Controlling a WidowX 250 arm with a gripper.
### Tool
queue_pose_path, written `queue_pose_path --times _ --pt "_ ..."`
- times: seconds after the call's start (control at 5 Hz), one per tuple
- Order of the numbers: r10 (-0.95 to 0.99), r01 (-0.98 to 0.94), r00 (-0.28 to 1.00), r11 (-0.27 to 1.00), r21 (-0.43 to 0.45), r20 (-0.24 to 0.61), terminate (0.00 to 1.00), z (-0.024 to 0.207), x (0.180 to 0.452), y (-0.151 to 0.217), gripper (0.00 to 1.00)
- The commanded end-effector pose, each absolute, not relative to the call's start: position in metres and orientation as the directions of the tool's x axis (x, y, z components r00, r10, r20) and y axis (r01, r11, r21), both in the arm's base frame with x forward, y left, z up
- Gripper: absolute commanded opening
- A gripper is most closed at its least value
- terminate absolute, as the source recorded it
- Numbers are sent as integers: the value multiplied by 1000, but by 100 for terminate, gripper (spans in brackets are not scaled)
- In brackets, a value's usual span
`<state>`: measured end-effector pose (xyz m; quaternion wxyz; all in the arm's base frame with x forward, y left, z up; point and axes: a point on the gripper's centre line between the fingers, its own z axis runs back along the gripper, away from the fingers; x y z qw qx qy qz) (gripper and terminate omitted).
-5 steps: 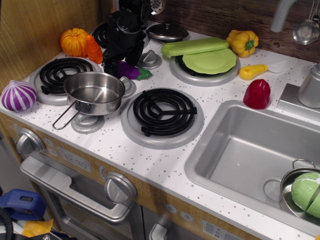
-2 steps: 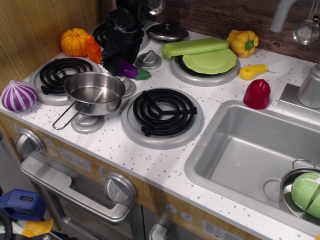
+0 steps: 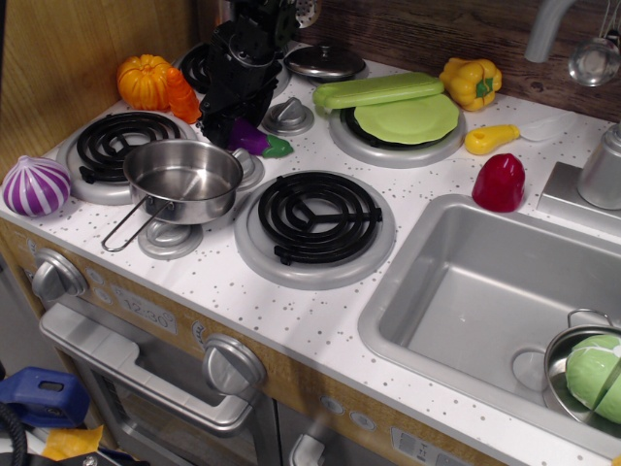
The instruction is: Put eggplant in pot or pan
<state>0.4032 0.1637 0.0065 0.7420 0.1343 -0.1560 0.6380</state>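
- Far left, I see the onion [image 3: 35, 184] on the counter edge, beside the front-left burner [image 3: 124, 146].
- Behind that burner sit the pumpkin [image 3: 143, 82] and a carrot [image 3: 180, 95], touching each other.
- The pan [image 3: 183, 181] stands upright in front of the gripper, its wire handle pointing toward the oven knobs; I see nothing inside it.
- My gripper [image 3: 225, 124] is down at the stove top, just behind the pan. From here I cannot tell whether its jaws are apart or clamped.
- The eggplant [image 3: 254, 139] lies on the counter right at the gripper's tip, green cap pointing right, near the pan's far rim but outside it.
- Right of that: a middle burner [image 3: 317, 218], a green plate [image 3: 406, 117], then the red pepper [image 3: 500, 182] beside the sink [image 3: 466, 291].
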Motion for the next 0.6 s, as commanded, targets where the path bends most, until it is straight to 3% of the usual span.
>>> queue_pose_path --times 0.0,0.4 --pt "860 -992 86 123 -40 503 0 78 418 150 0" --pt "786 -998 -6 39 -59 618 0 116 390 145 0"
